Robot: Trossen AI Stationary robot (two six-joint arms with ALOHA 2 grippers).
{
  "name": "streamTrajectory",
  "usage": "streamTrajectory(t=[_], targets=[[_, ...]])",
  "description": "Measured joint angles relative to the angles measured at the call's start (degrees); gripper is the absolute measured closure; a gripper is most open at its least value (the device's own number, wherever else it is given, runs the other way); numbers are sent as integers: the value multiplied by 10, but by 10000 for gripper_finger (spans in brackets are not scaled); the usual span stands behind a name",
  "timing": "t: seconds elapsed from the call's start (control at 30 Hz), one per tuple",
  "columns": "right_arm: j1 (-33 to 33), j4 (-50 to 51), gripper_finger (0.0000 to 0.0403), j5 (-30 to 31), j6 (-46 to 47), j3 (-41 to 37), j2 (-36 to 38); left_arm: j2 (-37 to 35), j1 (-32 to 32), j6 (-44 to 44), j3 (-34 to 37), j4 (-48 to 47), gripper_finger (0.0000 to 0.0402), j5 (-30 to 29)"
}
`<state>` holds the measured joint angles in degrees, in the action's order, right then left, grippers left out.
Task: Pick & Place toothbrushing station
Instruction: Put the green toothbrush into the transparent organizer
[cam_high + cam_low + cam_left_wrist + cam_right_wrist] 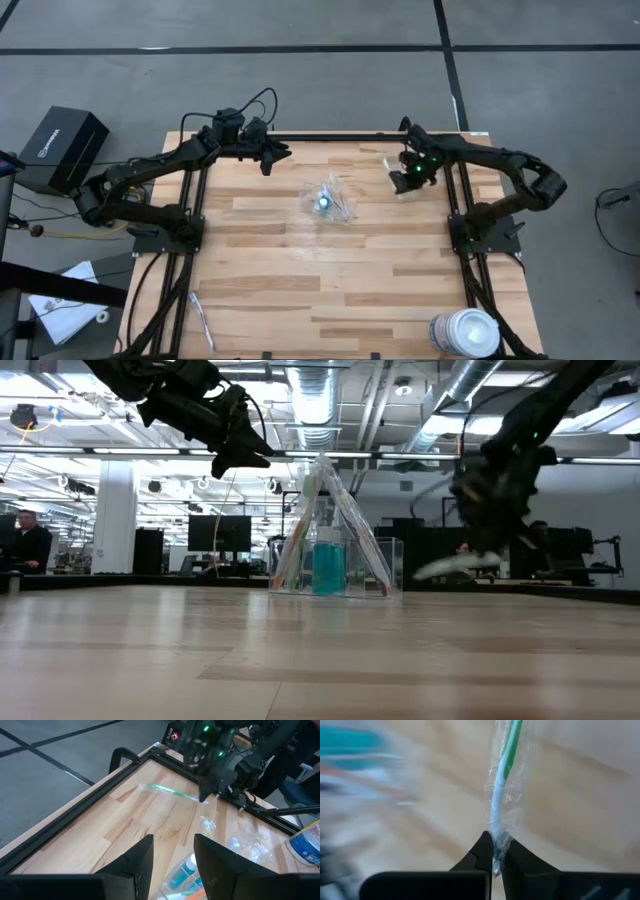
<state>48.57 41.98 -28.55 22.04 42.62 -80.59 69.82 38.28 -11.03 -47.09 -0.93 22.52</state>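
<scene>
Your right gripper (494, 854) pinches one wrapped green toothbrush (502, 780), lifted. One clear container (330, 200) stands apart from it, holding one teal bottle (184, 872). Left gripper (172, 852) hovers parted, empty.

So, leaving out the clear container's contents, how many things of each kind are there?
Clear container: 1
Wrapped toothbrushes: 2, one in the right hand, one lying loose
White round tub: 1
Total: 4, small clear scraps uncounted
</scene>
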Motion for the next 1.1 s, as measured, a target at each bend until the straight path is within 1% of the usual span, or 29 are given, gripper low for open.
streamTrajectory(t=[0.13,0.23,0.33,0.43,0.57,0.7,0.83,1.0,1.1], targets=[[-14,-40,398,-89,82,14,59,0,0,0,0,-1,265,0],[-21,-85,399,-152,166,15,108,0,0,1,0,-2,265,0],[-33,-123,400,-193,255,15,158,0,0,4,0,-2,265,0],[-60,-168,401,-213,359,15,207,0,0,6,0,-2,265,0],[-116,-253,401,-228,518,16,264,0,0,7,0,-1,265,0],[-176,-275,401,-261,644,16,295,0,0,7,0,-1,265,-2],[-236,-277,401,-309,733,16,311,0,0,7,0,-1,265,-2],[-297,-274,401,-308,790,16,312,0,0,5,0,-1,265,-3],[-311,-298,401,-296,824,15,306,0,0,3,0,-1,265,-3]])
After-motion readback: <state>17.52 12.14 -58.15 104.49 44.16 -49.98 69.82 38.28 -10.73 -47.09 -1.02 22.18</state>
